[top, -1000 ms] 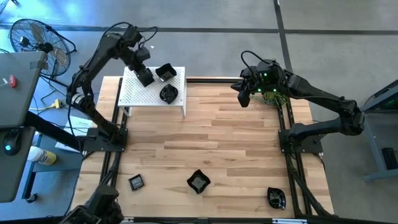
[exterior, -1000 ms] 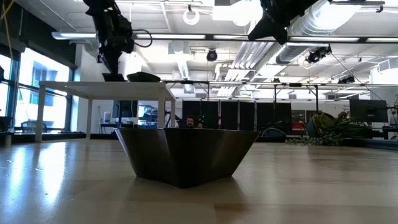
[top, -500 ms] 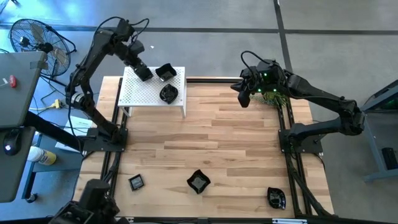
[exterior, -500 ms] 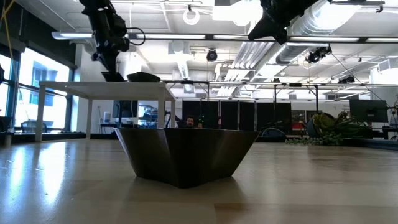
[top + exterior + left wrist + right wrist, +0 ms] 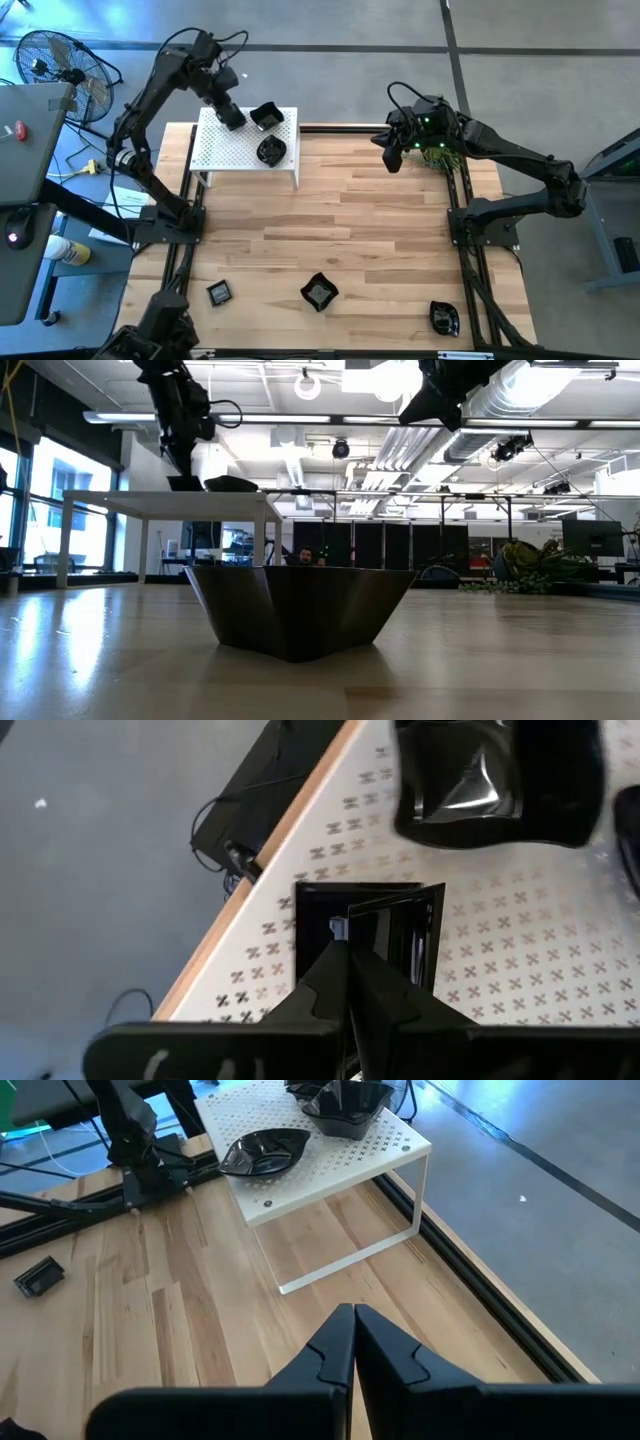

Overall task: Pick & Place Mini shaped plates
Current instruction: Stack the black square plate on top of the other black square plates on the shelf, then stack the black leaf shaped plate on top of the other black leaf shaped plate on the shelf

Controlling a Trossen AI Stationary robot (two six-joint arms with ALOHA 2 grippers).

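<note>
My left gripper (image 5: 230,117) hangs over the far left corner of the white perforated stand (image 5: 232,152) with its fingers shut. In the left wrist view a small square black plate (image 5: 395,925) lies on the stand right beneath the fingertips. Two more black plates rest on the stand, an angular one (image 5: 266,115) and a round one (image 5: 271,150). Three plates lie on the table near its near edge: a small square one (image 5: 220,292), an angular one (image 5: 319,292) (image 5: 300,610) and a rounded one (image 5: 445,318). My right gripper (image 5: 392,157) waits shut above the table's far right part. My left gripper points down over the left rim (image 5: 318,925) of the small square plate, which sits tilted on the stand. Whether the shut fingertips touch that rim, I cannot tell.
A green plant sprig (image 5: 442,157) lies at the table's far right edge beside my right gripper. The stand (image 5: 330,1165) is raised on thin white legs at the far left. Bare wood (image 5: 360,230) stretches across the table's middle. A fan (image 5: 55,60) stands off the table to the left.
My left gripper has moved up and toward the stand's far left corner, then come back a little toward the right. The small square plate under it has stayed in place on the stand.
</note>
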